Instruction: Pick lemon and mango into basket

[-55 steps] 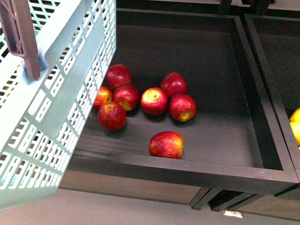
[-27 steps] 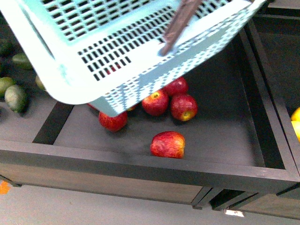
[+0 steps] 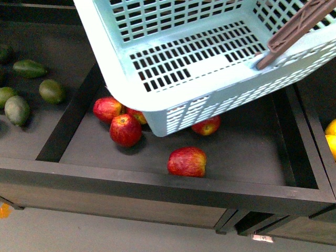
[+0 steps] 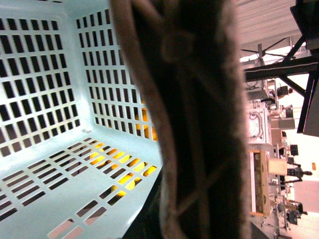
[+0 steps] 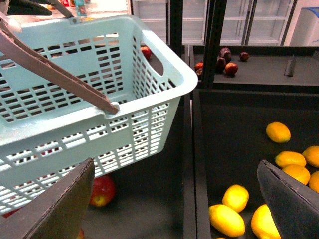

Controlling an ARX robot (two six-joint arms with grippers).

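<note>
The light blue-green basket (image 3: 173, 58) hangs tilted above the apple bin, and its brown handle (image 3: 294, 26) crosses the upper right. That handle (image 4: 194, 149) fills the left wrist view with my left gripper shut on it; the fingers do not show. The basket (image 5: 149, 109) is empty inside. My right gripper (image 5: 174, 209) stands open over the divider beside the basket. In the bin next to it lie several yellow fruits: a short plump one that looks like the lemon (image 5: 235, 197) and a longer one, perhaps the mango (image 5: 226, 220).
Red apples (image 3: 186, 161) lie in the black bin (image 3: 157, 186) under the basket. Green fruits (image 3: 17, 109) fill the bin to the left. More yellow fruit (image 3: 331, 137) shows at the right edge. A black post (image 5: 215, 40) rises behind the bins.
The basket has swung from the left across to the upper right, over the apples. It no longer covers the left of the front view, so the green-fruit bin on the left now shows.
</note>
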